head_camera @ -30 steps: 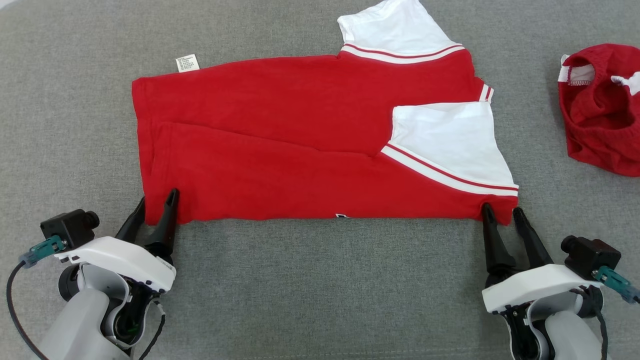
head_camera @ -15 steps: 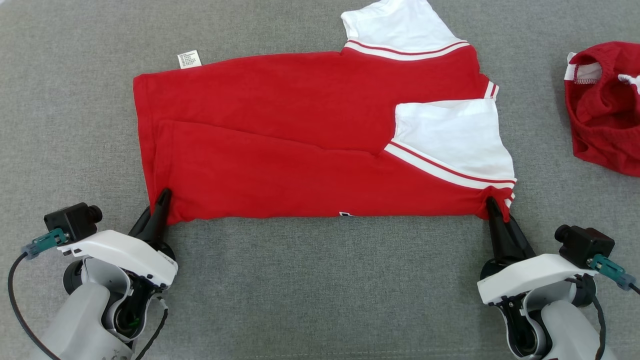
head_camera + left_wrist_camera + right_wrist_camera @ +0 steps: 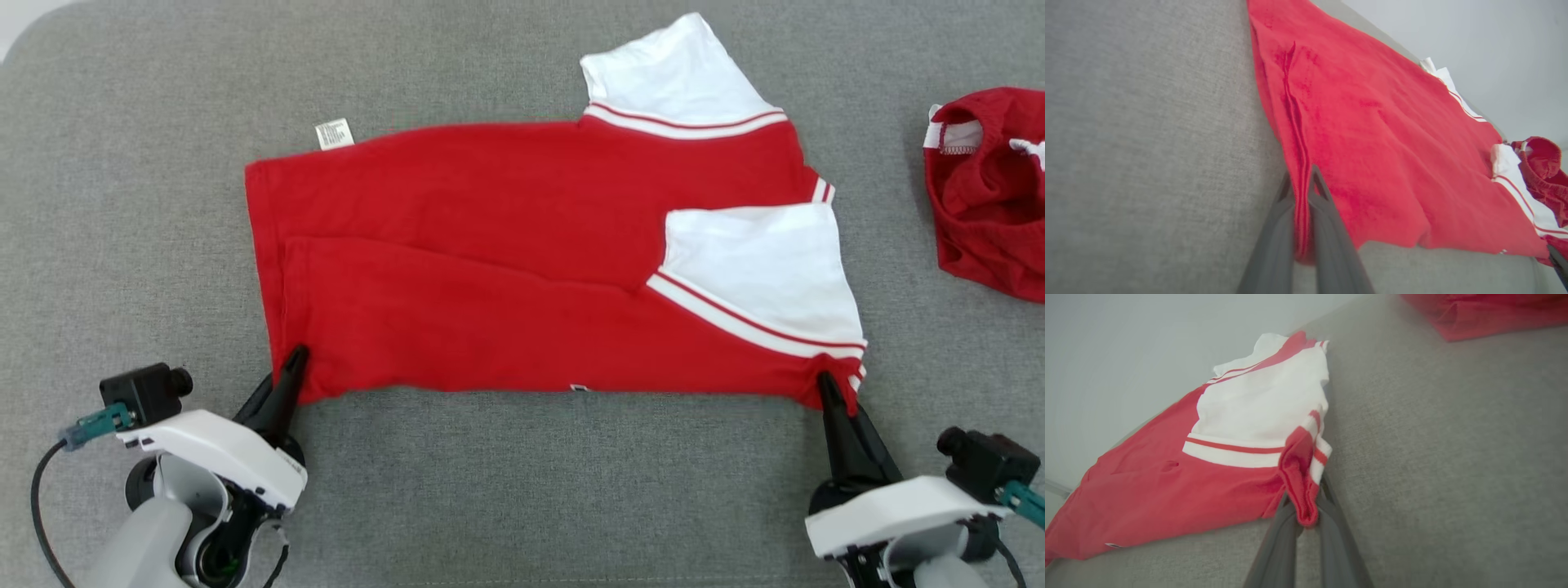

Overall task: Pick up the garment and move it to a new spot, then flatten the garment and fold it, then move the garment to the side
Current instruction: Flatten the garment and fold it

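Red T-shirt (image 3: pixel 506 269) lies folded lengthwise on the grey fabric surface (image 3: pixel 522 490). My left claw (image 3: pixel 295 355) is pinched tight on its near hem corner, and my right claw (image 3: pixel 824 384) is clamped on the near shoulder corner. The risk, as I judge it, is a thin bite. Layers are stacked at each tip, and a lift could shed the lower ones and spoil the fold. Uneven pulling could skew the white sleeve (image 3: pixel 759 269) or drag it toward the other red garment (image 3: pixel 988 196).

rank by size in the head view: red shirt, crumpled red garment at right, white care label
1. red shirt
2. crumpled red garment, partly cut off by the picture's edge
3. white care label
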{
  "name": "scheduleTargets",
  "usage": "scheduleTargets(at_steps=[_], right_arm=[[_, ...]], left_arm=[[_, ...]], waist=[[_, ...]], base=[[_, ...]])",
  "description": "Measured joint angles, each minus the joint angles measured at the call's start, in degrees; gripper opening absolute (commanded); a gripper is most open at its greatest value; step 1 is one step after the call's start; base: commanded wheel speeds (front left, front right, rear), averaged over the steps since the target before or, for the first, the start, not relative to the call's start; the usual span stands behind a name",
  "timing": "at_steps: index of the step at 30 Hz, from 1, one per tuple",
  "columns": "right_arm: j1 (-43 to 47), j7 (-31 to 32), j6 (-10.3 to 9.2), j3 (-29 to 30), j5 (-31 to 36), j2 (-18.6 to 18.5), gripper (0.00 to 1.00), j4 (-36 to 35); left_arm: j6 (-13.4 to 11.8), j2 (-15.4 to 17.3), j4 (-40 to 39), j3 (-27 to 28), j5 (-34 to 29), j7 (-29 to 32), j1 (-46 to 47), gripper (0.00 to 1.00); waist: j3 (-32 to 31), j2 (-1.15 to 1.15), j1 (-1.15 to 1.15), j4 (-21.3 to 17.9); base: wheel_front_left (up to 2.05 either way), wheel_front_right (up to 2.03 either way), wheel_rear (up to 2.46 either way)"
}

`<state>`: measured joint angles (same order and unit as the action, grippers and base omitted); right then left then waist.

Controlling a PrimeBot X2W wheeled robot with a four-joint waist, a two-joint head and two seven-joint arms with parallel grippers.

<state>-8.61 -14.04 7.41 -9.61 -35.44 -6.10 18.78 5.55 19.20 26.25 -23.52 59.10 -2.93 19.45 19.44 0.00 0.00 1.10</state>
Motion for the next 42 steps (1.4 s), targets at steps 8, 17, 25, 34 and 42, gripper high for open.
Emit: scheduleTargets(at_steps=[8,17,25,34,42], right_arm=[[7.9,3.5,0.00,3.4,0.7,1.3,0.00,-6.6],[15.2,6.0,0.00,5.1,1.2,3.2,0.00,-9.3],[16.5,8.5,0.00,5.4,1.7,3.8,0.93,-8.9],[17.5,8.1,0.00,8.3,4.5,3.9,1.00,-10.0],[17.3,6.9,0.00,12.3,13.8,4.0,1.00,-13.2]], left_arm=[[-3.0,1.9,-5.6,0.3,0.6,0.9,-5.8,0.00],[-6.2,3.3,-11.4,0.6,1.9,1.2,-13.7,0.00],[-7.6,3.3,-12.8,0.6,2.6,1.8,-16.0,0.62],[-11.6,3.4,-13.4,0.2,-2.4,-3.4,-17.0,1.00],[-16.6,5.3,-18.9,-1.2,-9.7,-6.5,-17.0,1.00]], waist=[[-2.1,0.00,0.00,-0.3],[-4.9,0.00,0.00,-0.6],[-6.7,0.00,0.00,-0.9],[-8.3,0.00,0.00,-0.5],[-10.7,0.00,0.00,0.6]], base=[[0.00,0.00,0.00],[0.00,0.00,0.00],[0.00,0.00,0.00],[0.00,0.00,0.00],[0.00,0.00,0.00]])
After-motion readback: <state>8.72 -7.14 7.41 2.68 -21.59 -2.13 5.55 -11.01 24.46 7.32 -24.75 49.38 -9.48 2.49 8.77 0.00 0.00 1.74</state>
